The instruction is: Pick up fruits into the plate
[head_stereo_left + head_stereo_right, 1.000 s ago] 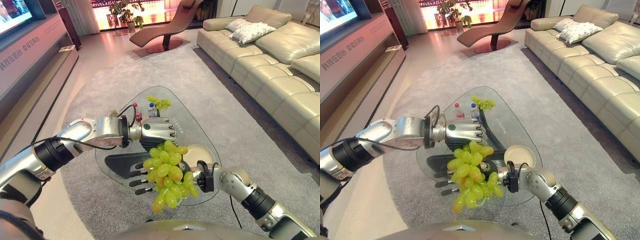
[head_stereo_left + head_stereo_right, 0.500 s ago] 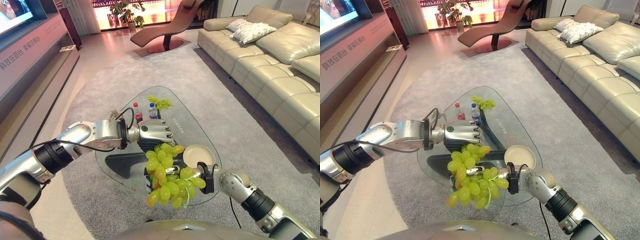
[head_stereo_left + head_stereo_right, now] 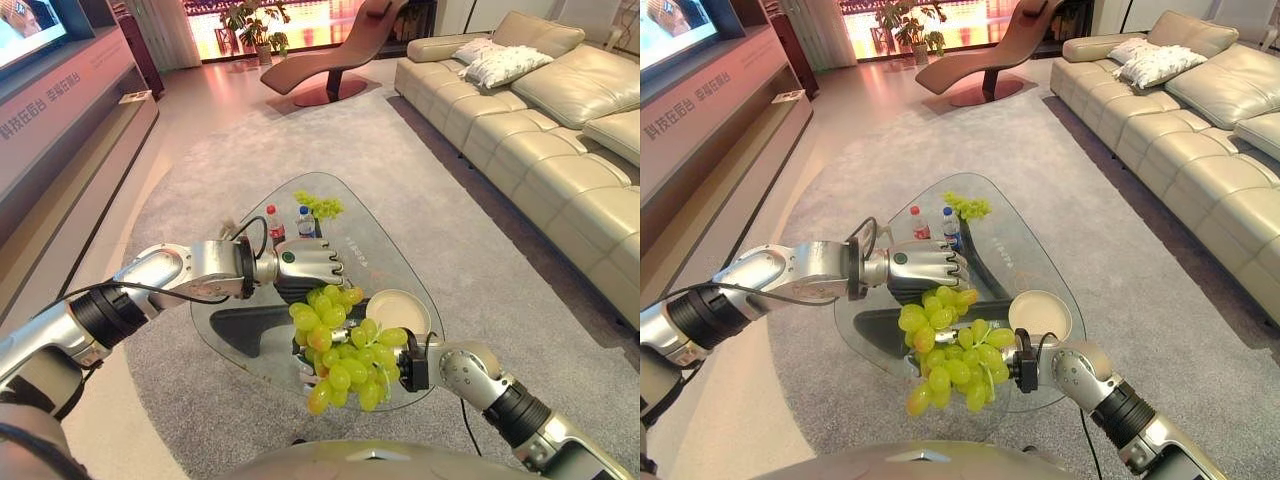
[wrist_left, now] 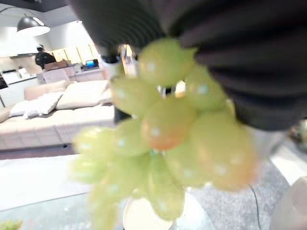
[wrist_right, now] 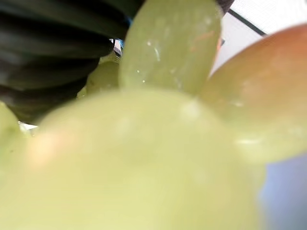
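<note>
Left eye view: a cream leather sofa (image 3: 540, 110) runs along the robot's right side of a grey carpet (image 3: 420, 170), and a brown lounge chair (image 3: 325, 60) stands at the far end. On the carpet sits a glass coffee table (image 3: 385, 250) with rounded corners. Above its near part hangs a large bunch of green grapes (image 3: 340, 345), held off the glass between both hands. The left hand (image 3: 310, 265) sits on top of the bunch with its fingers curled down over the upper grapes. The right hand (image 3: 335, 337) reaches in from the near right and is mostly buried in the bunch, its fingers gripping it. A round cream plate (image 3: 400, 310) rests on the table just beside the bunch, on the robot's right. At the far end of the table stand a small cola bottle and a small water bottle (image 3: 288, 222), with a smaller bunch of green grapes (image 3: 318, 205) beside them.
</note>
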